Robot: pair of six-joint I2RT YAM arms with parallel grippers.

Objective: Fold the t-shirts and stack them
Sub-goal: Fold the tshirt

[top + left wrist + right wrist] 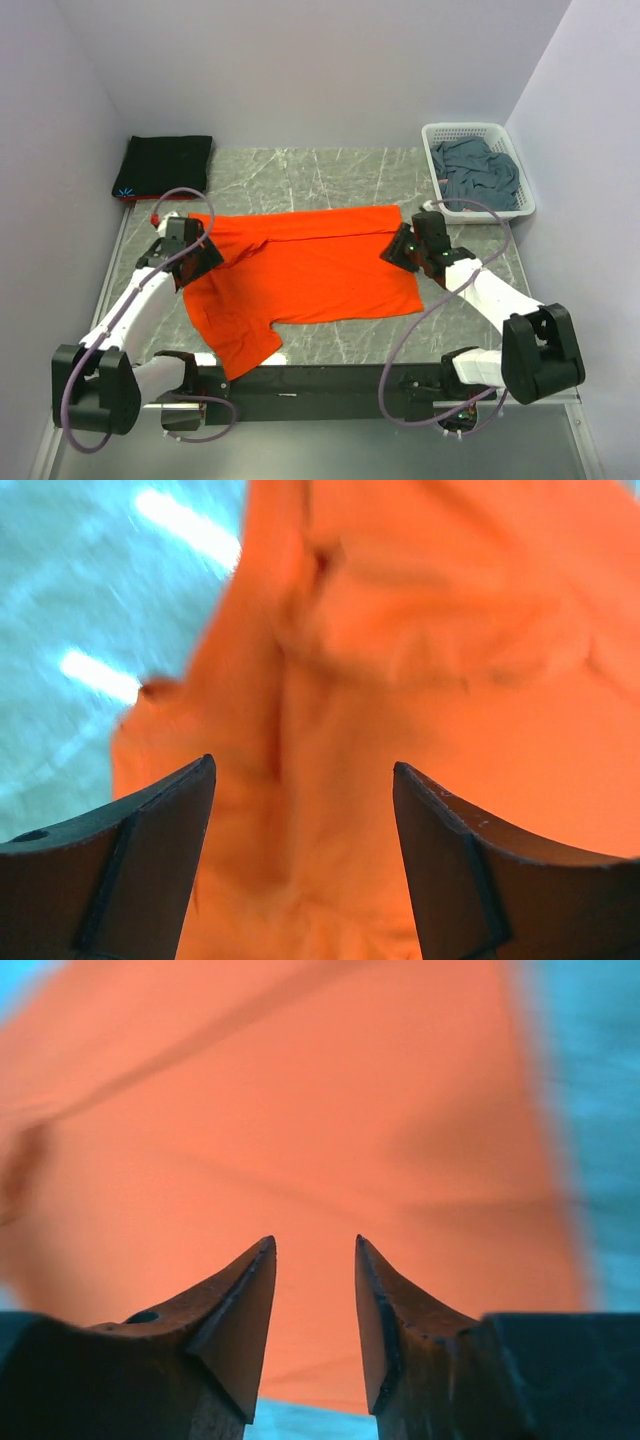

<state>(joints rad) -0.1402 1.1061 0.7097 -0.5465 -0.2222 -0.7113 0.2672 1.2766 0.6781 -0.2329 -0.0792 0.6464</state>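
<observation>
orange shirt (310, 275): lies spread out in the middle of the surface (300, 180), mostly flat. Far edge looks turned over onto itself in a long strip. One sleeve points toward the near edge, close to the left arm's base.
black shirt (168, 165): folded into a neat square at the far left corner of the surface, against the walls. Small light-blue mark on its near left corner. Slightly apart from the orange shirt.
blue-grey shirt: (478, 172) crumpled inside the white basket (465, 127), not folded.
basket: far right corner of the surface, just beyond the right claw.
left claw (207, 250): above the far left edge of the orange shirt. Its fingers (150, 860) stand wide apart, with orange cloth and a crease below the gap. Nothing is pinched between them. Contact with the cloth can't be told.
right claw (398, 245): above the far right part of the orange shirt. Its fingers (230, 1310) are closer together than the left pair, with a clear gap between the tips. Flat orange cloth lies beyond them and none sits in the gap, so it holds nothing.
wrist views: both blurry. The cloth edge and grey surface show at the sides.
</observation>
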